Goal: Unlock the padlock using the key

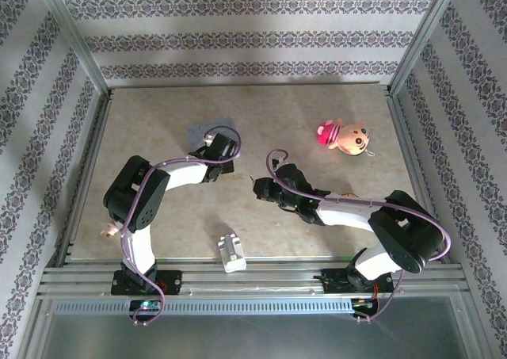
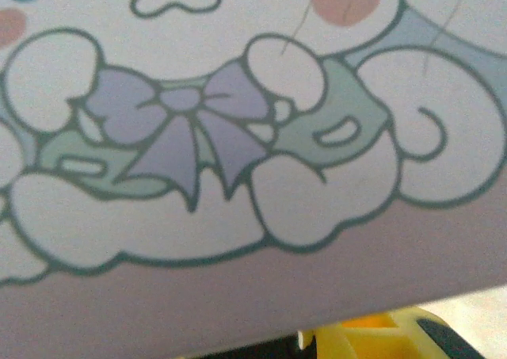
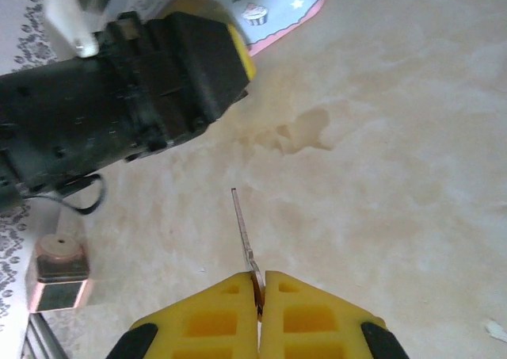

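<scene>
Plainly, the key [image 3: 245, 236] is pinched by its head between the closed yellow fingers of the right gripper [image 3: 259, 286], and its thin blade points out ahead over the beige table [image 3: 412, 177]. Seen from above, this gripper and key sit near the pale blue, cartoon-printed tin [image 1: 207, 128], off its near right side. The left gripper [image 1: 219, 143] is at the tin's near edge, pressed close to the printed lid; how wide its jaws stand I cannot tell. A pink plush toy [image 1: 344, 135] lies well to the right of the tin. A white ridged block [image 1: 231, 252] lies well nearer the arm bases than the tin does.
</scene>
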Robot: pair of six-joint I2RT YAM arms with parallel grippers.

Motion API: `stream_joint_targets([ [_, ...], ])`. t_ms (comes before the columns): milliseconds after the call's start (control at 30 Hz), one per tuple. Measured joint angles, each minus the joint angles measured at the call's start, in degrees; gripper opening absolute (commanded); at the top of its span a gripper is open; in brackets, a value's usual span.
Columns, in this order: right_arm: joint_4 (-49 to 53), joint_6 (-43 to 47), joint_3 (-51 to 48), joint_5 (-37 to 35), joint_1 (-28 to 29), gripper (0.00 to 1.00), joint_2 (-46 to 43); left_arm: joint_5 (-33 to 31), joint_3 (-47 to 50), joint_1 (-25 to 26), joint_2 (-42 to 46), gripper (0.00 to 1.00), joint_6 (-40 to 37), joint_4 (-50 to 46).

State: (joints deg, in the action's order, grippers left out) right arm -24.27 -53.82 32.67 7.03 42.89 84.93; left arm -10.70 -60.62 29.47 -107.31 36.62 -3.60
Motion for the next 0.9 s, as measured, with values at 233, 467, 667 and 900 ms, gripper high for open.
stream_joint_targets([
  [233,-0.68,0.87,-1.29,-3.19,1.88,0.0,1.79,4.7,2.62,2.14,3.13,0.04,6.49,-0.02],
  [467,-4.11,2.56,-1.31,-6.58,5.05,0.0,5.42,6.93,2.82,3.37,5.01,0.04,11.69,-0.33],
  [667,-10.19,3.41,-1.31,-8.35,6.4,0.0,10.03,8.0,2.82,3.43,5.42,0.04,13.99,-1.4],
  [900,-16.41,4.9,-1.29,-8.26,6.38,0.0,15.34,10.32,2.8,3.43,5.42,0.04,15.39,-2.8],
])
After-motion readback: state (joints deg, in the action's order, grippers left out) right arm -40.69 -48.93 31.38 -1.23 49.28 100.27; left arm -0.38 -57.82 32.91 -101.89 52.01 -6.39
